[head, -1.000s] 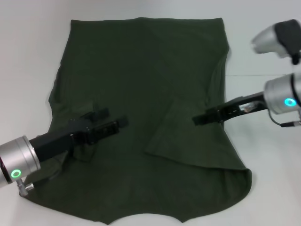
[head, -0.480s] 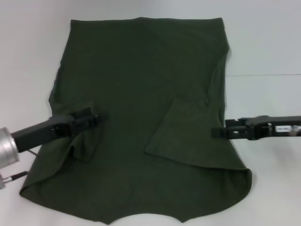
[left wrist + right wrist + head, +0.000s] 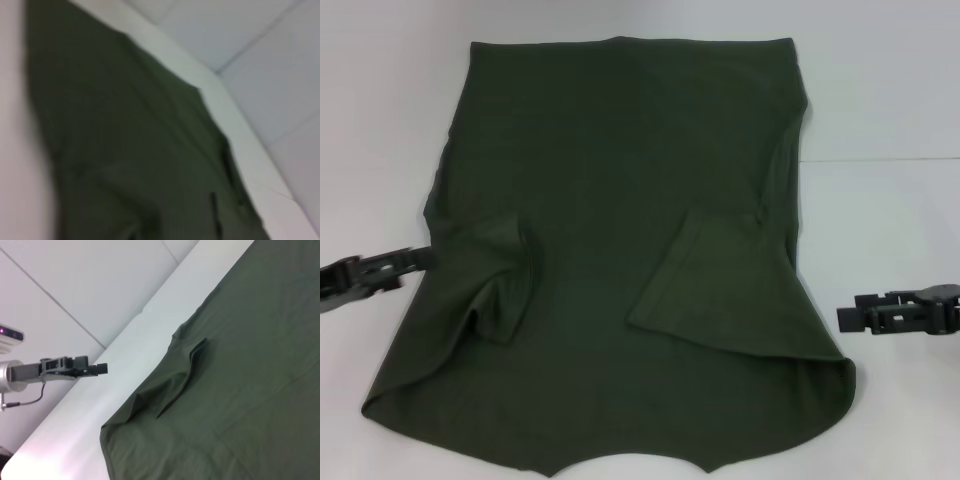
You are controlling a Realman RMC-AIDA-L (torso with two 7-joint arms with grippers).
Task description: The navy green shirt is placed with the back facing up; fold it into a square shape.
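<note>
The navy green shirt (image 3: 620,180) lies flat on the white table (image 3: 890,90), plain side up. Both sleeves are folded inward onto the body, the left one (image 3: 500,285) and the right one (image 3: 720,280). My left gripper (image 3: 418,260) hovers just off the shirt's left edge, open and empty. Off the right edge, near the lower corner, my right gripper (image 3: 842,318) is also open and holds nothing. The right wrist view shows the shirt (image 3: 250,365) with the left gripper (image 3: 101,368) beyond it. The shirt, the table and the floor fill the left wrist view.
A thin seam (image 3: 880,159) crosses the table on the right. Bare white tabletop borders the shirt on the left, right and far sides. The table's edge (image 3: 125,335) and the tiled floor (image 3: 75,280) beyond it appear in the right wrist view.
Both arms have pulled outward off the shirt, the left to the left and the right to the right. The folded sleeves stay where they lay.
</note>
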